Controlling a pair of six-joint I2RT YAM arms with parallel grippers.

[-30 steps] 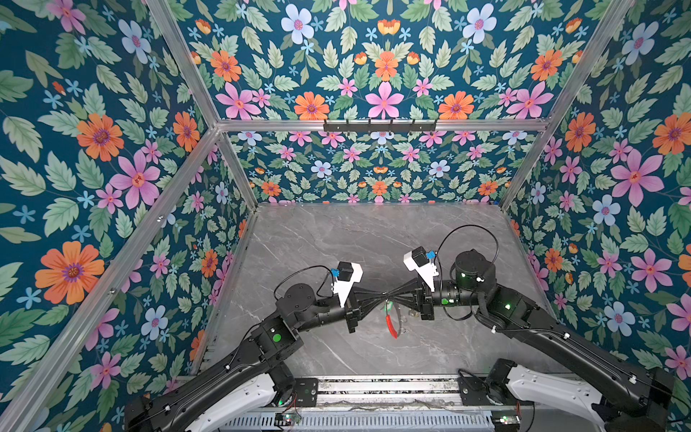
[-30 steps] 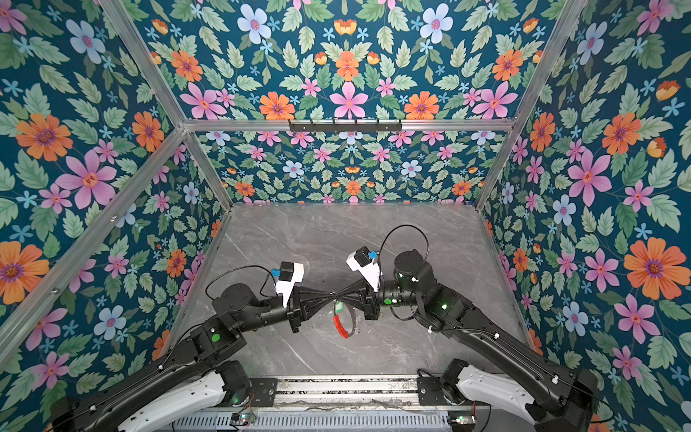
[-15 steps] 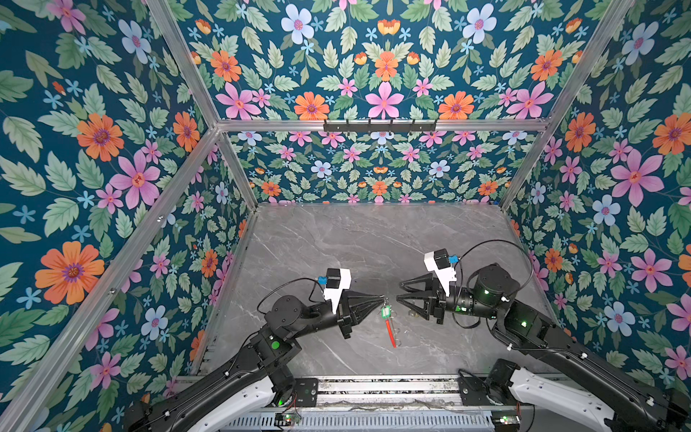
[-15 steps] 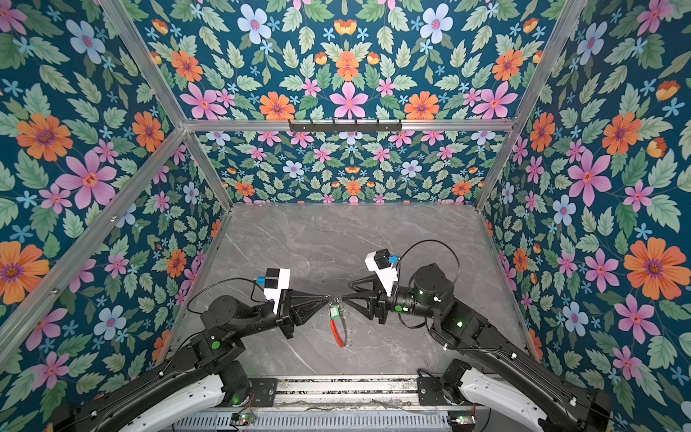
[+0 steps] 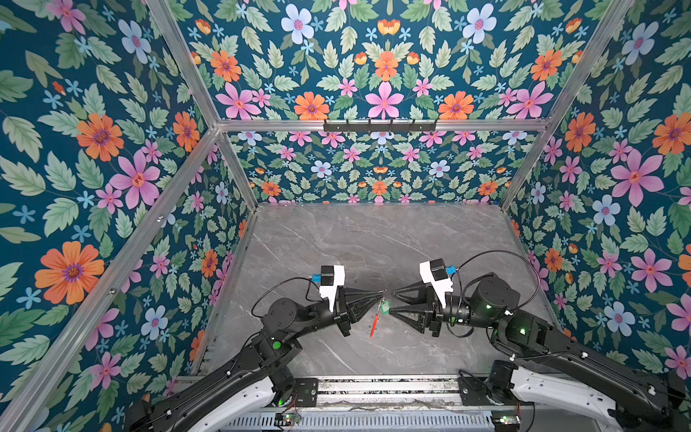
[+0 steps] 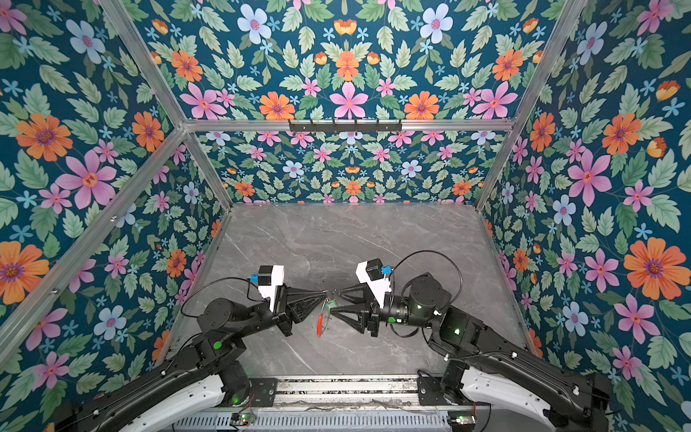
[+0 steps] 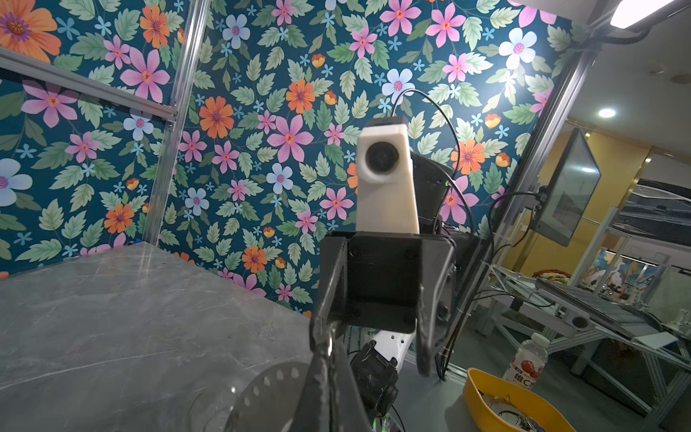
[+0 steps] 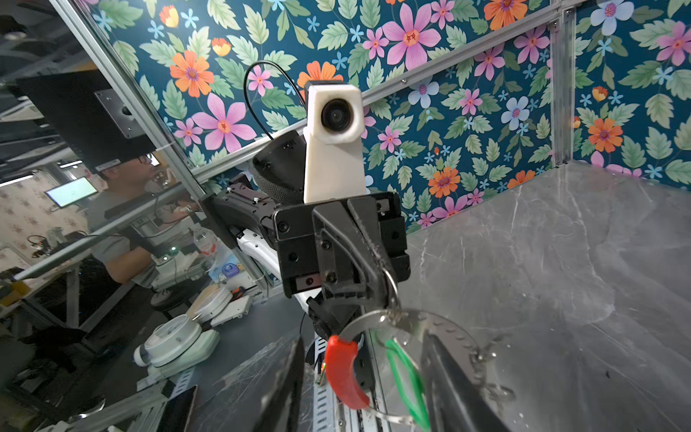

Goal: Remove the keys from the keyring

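My left gripper (image 6: 324, 295) pinches the keyring (image 6: 319, 324), its red part hanging below; my right gripper (image 6: 332, 302), jaws apart, sits just beside it.

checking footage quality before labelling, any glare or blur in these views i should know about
Left wrist view: ceiling lamp blows out; the left gripper, close to the lens, is soft. Right wrist view: keyring near the lens is slightly blurred; table shows sheen. Both top views: evenly lit.

Polished marble-look tabletop (image 5: 374, 239), shiny metal keyring (image 8: 452, 331), glossy red plastic segment (image 8: 342, 370)
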